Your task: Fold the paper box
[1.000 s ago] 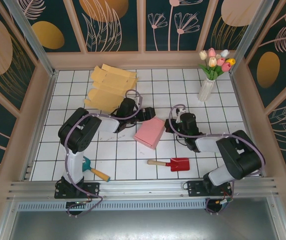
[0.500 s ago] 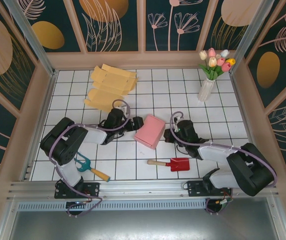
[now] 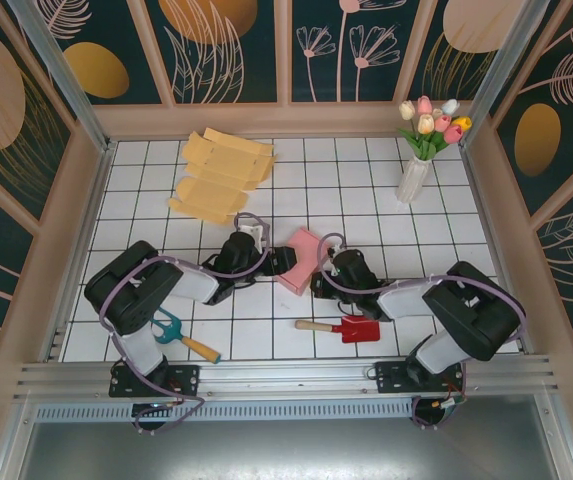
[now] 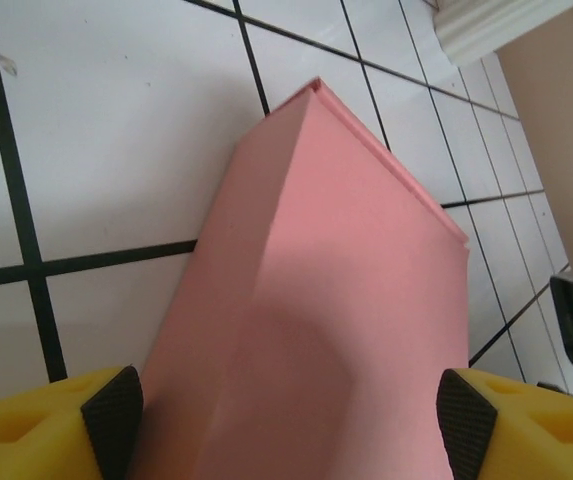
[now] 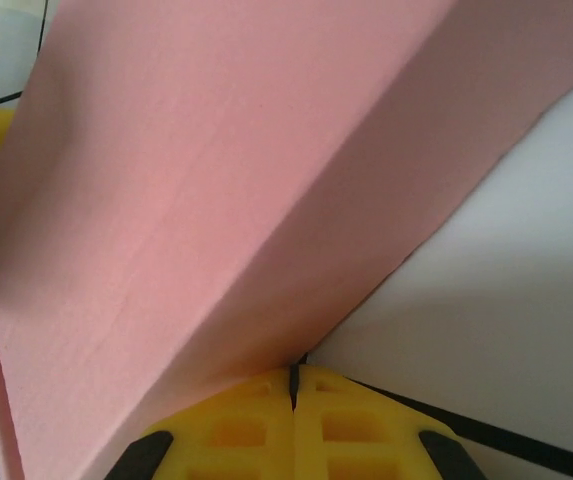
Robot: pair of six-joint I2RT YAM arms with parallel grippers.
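Now both arms have closed in: left claw [image 4: 286, 420] wide around pink box [image 3: 302, 258], right claw [image 5: 293, 395] shut.

Staged lab test cell: aluminium frame rails [image 3: 286, 375], floral printed wall panels [image 3: 221, 50], white tiled tabletop [image 3: 346, 190].

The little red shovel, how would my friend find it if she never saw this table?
Start at the white tiled table and look along its near edge, in front of the pink box. The red shovel lies flat there, by the right arm. It has a red scoop and a wooden handle, while the other small tool, to the left, has a teal head.
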